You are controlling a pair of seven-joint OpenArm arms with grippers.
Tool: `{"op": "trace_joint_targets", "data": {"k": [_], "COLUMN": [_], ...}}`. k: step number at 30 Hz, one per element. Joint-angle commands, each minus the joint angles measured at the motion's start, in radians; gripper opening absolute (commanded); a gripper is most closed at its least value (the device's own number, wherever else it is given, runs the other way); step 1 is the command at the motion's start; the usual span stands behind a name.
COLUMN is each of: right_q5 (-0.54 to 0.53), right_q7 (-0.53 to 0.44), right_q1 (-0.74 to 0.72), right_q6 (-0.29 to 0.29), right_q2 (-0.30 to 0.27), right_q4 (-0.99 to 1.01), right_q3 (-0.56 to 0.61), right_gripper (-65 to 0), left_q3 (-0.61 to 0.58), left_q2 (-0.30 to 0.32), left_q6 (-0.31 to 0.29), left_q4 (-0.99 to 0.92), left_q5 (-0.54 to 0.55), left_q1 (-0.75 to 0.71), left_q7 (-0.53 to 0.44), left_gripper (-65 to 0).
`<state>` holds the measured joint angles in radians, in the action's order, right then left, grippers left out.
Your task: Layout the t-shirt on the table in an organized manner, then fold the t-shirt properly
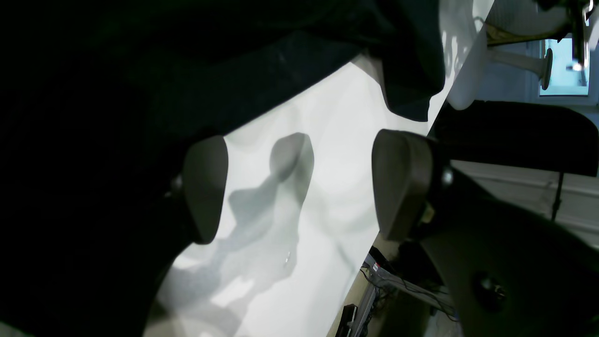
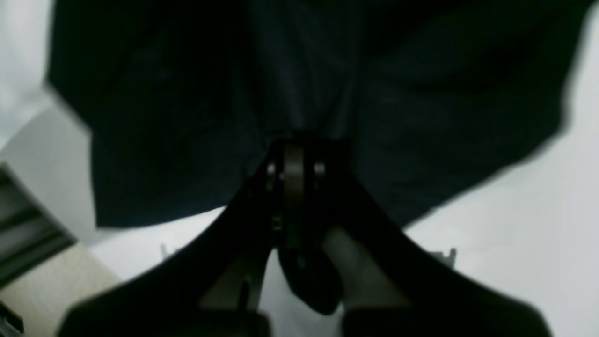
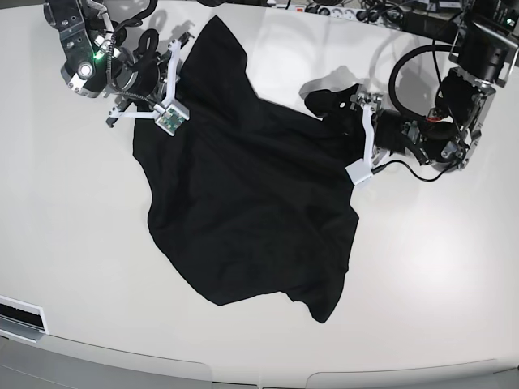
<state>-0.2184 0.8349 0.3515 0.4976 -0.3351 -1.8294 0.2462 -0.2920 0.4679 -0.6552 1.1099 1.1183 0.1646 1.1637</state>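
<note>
I'm pinching the soft, rumpled black t-shirt (image 3: pixel 243 203) with the right gripper (image 2: pixel 294 154); the left gripper (image 1: pixel 299 187) is hovering spread over the glossy white table (image 3: pixel 73 243).

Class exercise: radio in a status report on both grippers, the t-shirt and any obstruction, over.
Right gripper shut on t-shirt edge. Left gripper open beside shirt, holding nothing. Shirt crumpled on table, not yet laid flat. Nothing in the way.

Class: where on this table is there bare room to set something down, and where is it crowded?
Bare table lies left of the t-shirt, along the near edge below it, and right of it under the left gripper. Crowded: the far edge, where both arms, the right gripper and cables sit.
</note>
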Motion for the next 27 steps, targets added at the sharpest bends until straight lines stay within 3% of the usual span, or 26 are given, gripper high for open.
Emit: {"op": "trace_joint_targets", "data": {"k": [1, 6, 11, 15, 19, 21, 24, 27], "right_q5": [0.018, 0.173, 0.259, 0.302, 0.267, 0.246, 0.22, 0.168], "right_q7": [-0.013, 0.014, 0.013, -0.002, -0.025, -0.024, -0.026, -0.035], "right_q1": [-0.023, -0.093, -0.103, -0.133, -0.162, -0.17, -0.185, -0.196], "right_q6": [-0.009, -0.13, -0.256, -0.32, -0.315, -0.294, -0.286, -0.283], "right_q2": [-0.009, -0.01, -0.009, -0.012, -0.011, -0.011, -0.012, -0.011], "right_q4": [-0.017, -0.109, -0.3, -0.373, -0.373, -0.373, -0.373, -0.373], "right_q3": [-0.005, -0.019, -0.087, -0.177, -0.24, -0.248, -0.248, -0.248], "right_gripper": [-65.0, -65.0, -65.0, -65.0, -65.0, -65.0, -65.0, -65.0], "left_q3": [0.001, 0.001, 0.001, 0.001, 0.001, 0.001, 0.001, 0.001], "left_q2": [0.017, 0.021, 0.057, 0.068, 0.067, 0.065, 0.043, -0.008], "left_q6": [0.019, 0.019, 0.019, 0.019, 0.019, 0.016, -0.043, -0.043], "left_q4": [-0.003, -0.002, -0.001, -0.001, -0.001, 0.004, 0.014, 0.025], "left_q5": [-0.059, -0.051, 0.028, 0.04, 0.069, 0.156, 0.315, 0.365], "left_q1": [0.012, 0.039, 0.035, 0.033, 0.023, 0.015, 0.016, 0.016], "left_q7": [0.049, 0.104, 0.128, 0.133, 0.172, 0.217, 0.233, 0.233], "left_gripper": [-15.6, -15.6, -15.6, -15.6, -15.6, -15.6, -15.7, -15.7]}}
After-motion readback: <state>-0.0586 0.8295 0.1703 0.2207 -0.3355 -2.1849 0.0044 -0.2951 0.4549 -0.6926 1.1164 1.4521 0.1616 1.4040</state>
